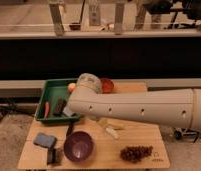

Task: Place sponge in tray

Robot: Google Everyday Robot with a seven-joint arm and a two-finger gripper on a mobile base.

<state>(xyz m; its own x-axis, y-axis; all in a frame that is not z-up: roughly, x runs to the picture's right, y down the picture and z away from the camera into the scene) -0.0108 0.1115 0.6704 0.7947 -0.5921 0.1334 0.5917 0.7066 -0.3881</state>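
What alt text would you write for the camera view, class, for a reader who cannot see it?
A white robot arm stretches from the right across a wooden table to a green tray; its gripper cannot be seen, presumably behind the arm near the tray. A blue sponge lies on the table outside the tray, beside a purple bowl.

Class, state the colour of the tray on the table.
The tray is green, clearest in the camera view; the gripper is hidden behind the arm.
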